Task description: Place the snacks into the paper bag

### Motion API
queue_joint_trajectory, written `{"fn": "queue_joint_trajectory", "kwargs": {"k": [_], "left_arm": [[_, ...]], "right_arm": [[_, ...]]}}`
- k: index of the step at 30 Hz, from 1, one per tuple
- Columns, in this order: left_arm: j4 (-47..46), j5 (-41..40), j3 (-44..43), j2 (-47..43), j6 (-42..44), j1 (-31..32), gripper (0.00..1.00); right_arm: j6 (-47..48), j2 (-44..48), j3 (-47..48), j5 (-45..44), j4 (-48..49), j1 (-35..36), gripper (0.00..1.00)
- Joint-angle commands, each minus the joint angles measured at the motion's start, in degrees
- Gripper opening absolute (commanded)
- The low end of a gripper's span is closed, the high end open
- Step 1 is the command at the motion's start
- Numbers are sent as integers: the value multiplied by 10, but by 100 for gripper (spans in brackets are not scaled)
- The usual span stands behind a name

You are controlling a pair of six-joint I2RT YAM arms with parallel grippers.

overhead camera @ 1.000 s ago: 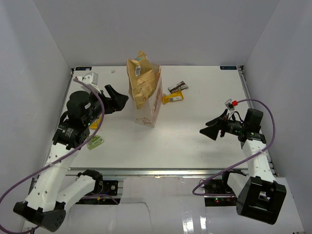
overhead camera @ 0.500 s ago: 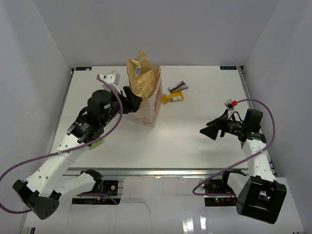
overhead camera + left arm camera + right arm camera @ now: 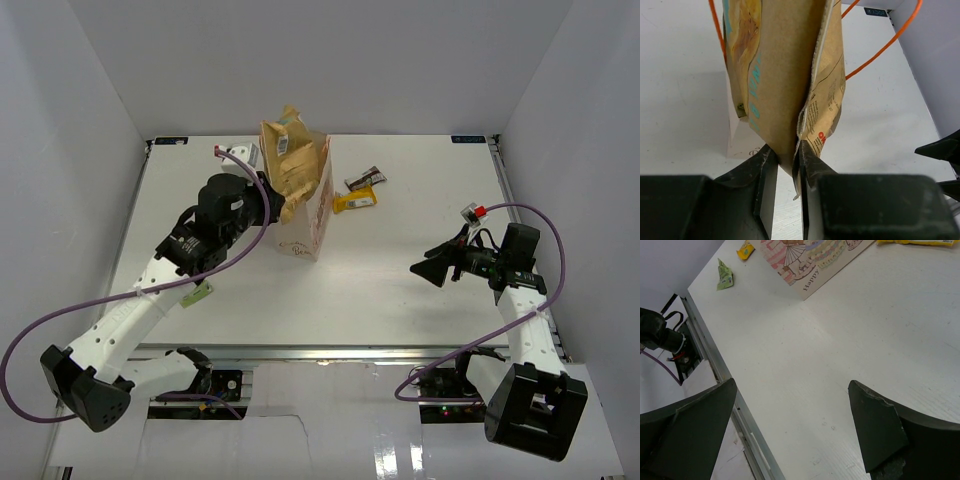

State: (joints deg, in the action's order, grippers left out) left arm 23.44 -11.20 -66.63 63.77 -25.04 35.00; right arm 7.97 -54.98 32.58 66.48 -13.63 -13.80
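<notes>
Our left gripper (image 3: pixel 785 152) is clamped on a fold at the side edge of the chip bag (image 3: pixel 785 65), one finger on each face of the crinkly tan-brown foil. We judge the pinch is there to steer the bag, since it stands upright in the mouth of the paper bag (image 3: pixel 318 215) with its top half sticking well out. The big snack is started but not seated, and pressing or wiggling it down looks like the step in hand.

The orange-red cord handles (image 3: pixel 890 42) loop just beside the chip bag, close enough that we think they could snag it or the fingers. The paper bag stands free on the table (image 3: pixel 400 300) and may tip under a sideways push.

Four small snacks lie outside. The yellow wrapper (image 3: pixel 357 200) and the dark brown-and-white bar (image 3: pixel 365 179) are just right of the paper bag. The green pouch (image 3: pixel 197 292) lies near left, beside our left arm, with a yellow-orange snack just beyond it.

Our right gripper (image 3: pixel 428 270) hangs above the right side of the table, jaws wide apart, holding nothing.
</notes>
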Motion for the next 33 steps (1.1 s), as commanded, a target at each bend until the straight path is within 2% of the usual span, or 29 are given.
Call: {"fn": "queue_joint_trajectory", "kwargs": {"k": [1, 5, 7, 13, 15, 25, 28, 33], "left_arm": [[-12, 14, -39, -26, 13, 2, 19], [12, 17, -100, -22, 27, 2, 9], [50, 13, -141, -7, 44, 2, 8], [178, 32, -338, 101, 51, 2, 9], [217, 40, -369, 141, 47, 1, 9], [254, 68, -395, 175, 19, -6, 11], [250, 74, -401, 162, 11, -6, 3], [231, 79, -427, 138, 5, -6, 0]], "right_arm": [[11, 9, 21, 1, -3, -1, 98], [11, 10, 18, 1, -3, -1, 98], [11, 10, 16, 2, -3, -1, 98], [12, 15, 14, 4, 0, -2, 98], [13, 15, 14, 3, 0, -1, 98], [12, 23, 12, 11, 0, -3, 98], [13, 23, 10, 15, 0, -3, 98], [12, 25, 9, 17, 1, -4, 98]]}}
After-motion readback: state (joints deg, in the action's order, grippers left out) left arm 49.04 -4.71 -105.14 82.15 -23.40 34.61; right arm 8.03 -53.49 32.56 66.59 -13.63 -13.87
